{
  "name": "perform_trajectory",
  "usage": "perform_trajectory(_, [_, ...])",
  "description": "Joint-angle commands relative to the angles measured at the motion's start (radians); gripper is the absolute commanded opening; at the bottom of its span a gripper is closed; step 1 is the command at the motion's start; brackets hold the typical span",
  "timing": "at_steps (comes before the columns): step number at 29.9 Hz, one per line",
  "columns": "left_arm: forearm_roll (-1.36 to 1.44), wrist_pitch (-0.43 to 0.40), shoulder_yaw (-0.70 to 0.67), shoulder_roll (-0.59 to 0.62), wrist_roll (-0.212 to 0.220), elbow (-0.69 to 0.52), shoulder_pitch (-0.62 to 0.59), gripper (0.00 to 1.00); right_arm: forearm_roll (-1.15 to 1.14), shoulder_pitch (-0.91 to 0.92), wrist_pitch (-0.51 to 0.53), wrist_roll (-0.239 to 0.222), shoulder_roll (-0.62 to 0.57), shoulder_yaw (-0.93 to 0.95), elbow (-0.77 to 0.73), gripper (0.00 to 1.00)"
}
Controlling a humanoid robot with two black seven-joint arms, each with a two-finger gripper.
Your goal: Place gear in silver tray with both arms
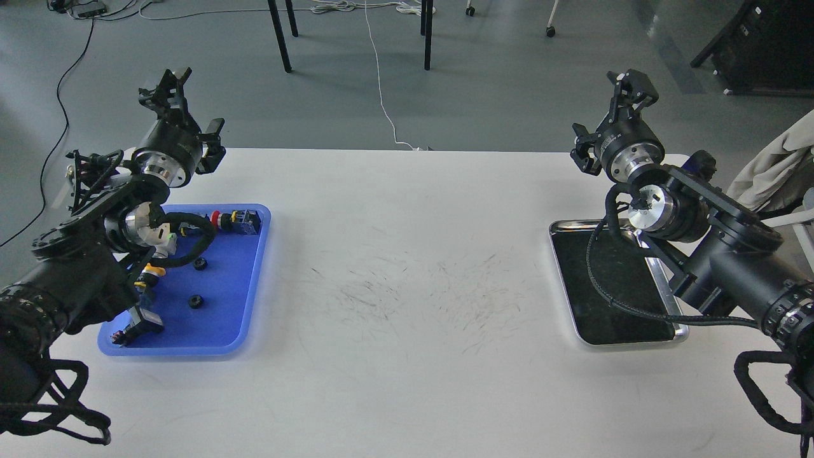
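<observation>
Two small black gears lie on the blue tray [222,324] at the left, one [200,263] near its middle and one [195,302] closer to me. The silver tray [613,299] rests on the table at the right with a bare dark bottom; my right arm covers its far right side. My left gripper [166,86] is raised beyond the far left table corner, above and behind the blue tray, fingers spread and holding nothing. My right gripper [634,86] hangs high beyond the silver tray's far end, also open and holding nothing.
The blue tray also holds a red push button [216,220], a black-and-blue switch block [247,221], a yellow-capped part [152,271] and a black part [141,323]. The white table [407,267] lies between the trays. A grey cloth [772,168] hangs at the right edge.
</observation>
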Motion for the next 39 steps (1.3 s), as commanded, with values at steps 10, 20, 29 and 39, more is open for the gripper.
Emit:
perform_trajectory(10, [0.008,-0.030,-0.001,0.002,0.000,0.005,-0.001,0.99,0.000,0.000,-0.005,0.000,0.001,0.000,0.000,0.99])
perform_trajectory(20, [0.011,-0.031,0.000,-0.001,0.002,0.005,0.003,0.99,0.000,0.000,-0.005,0.000,0.002,0.000,0.000,0.99])
perform_trajectory(29, [0.011,-0.030,0.000,-0.007,0.003,0.005,0.005,0.99,0.000,0.000,-0.006,0.000,0.002,0.001,0.000,0.99])
perform_trajectory(39, [0.011,-0.030,0.000,-0.007,0.006,0.005,0.005,0.99,0.000,0.000,-0.009,0.000,0.004,0.001,0.002,0.99])
